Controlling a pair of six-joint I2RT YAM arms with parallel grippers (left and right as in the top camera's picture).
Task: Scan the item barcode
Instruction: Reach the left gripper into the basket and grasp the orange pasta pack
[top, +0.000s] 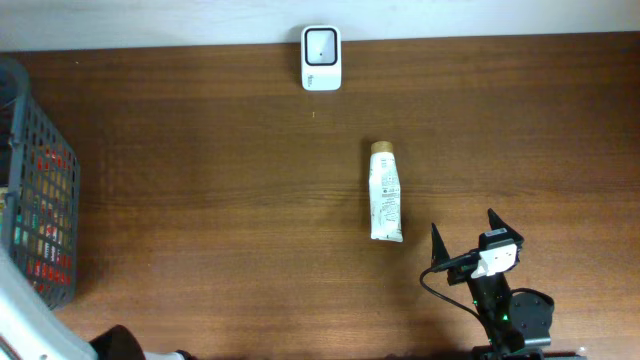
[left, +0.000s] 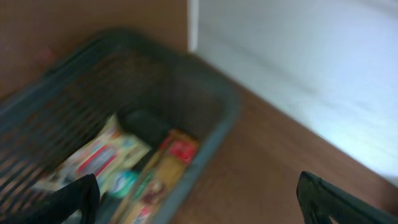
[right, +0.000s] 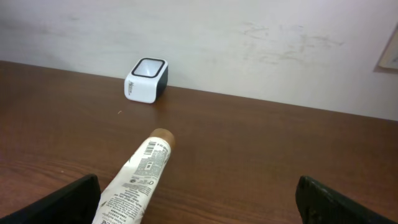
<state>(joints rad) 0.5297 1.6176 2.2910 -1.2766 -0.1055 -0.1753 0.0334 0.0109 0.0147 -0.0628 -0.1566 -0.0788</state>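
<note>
While the left gripper (left: 199, 200) and the right gripper (top: 466, 234) both gape wide with nothing held, one tube (top: 385, 192) lies flat mid-table (top: 200, 180). Its cap points toward the one scanner (top: 321, 58) at the far edge, well apart from it, and the right gripper is near its crimped end. The tube is white with a tan cap, dark print and a barcode facing up; the writing is too small to read. One basket (top: 40, 130) of packets stands at the left.
</note>
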